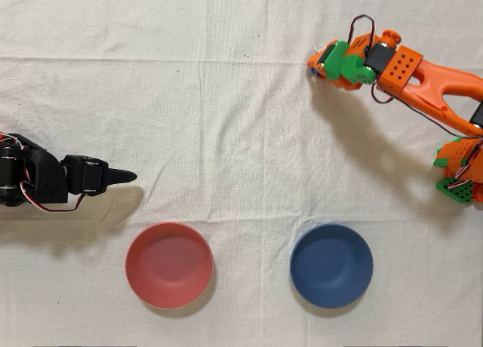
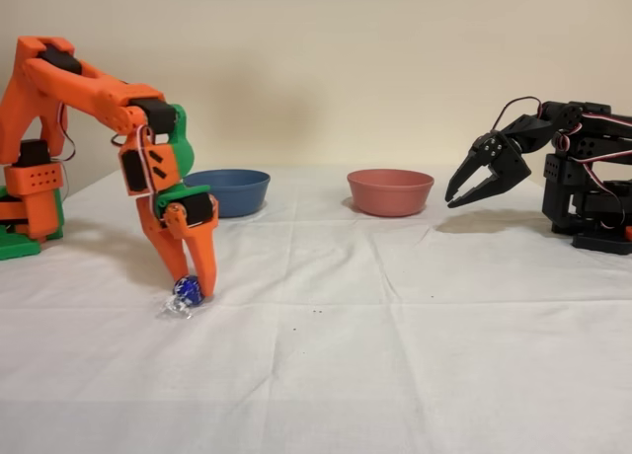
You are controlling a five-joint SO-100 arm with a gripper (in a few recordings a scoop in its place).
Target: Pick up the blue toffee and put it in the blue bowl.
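In the fixed view the orange arm reaches down to the table [image 2: 395,306] with its end effector [image 2: 188,288] at the cloth, and the toffee [image 2: 186,292] sits right at the fingertips, low between them. The two fingers are drawn in around the candy and appear to pinch it, with one clear twisted end sticking out to the left at the cloth. Whether the candy is already clear of the table or touching it cannot be told.

In the overhead view the end effector [image 1: 317,64] is near the upper right, and a scrap of dark blue, the toffee [image 1: 312,70], peeks out at its tip. The blue bowl [image 1: 331,265] lies well apart from it, almost straight down the picture and only slightly to the right. The red bowl [image 1: 168,264] sits to the left of the blue one, so the carry has no need to pass over it.

So the coming move turns on that one line: from the toffee at the fingertips, the blue bowl lies back toward the near edge in the overhead view, and behind the arm in the fixed view [image 2: 229,190]. The toffee is tiny and shiny, so it could slip from a light pinch. The black arm [image 1: 45,179] stands idle.
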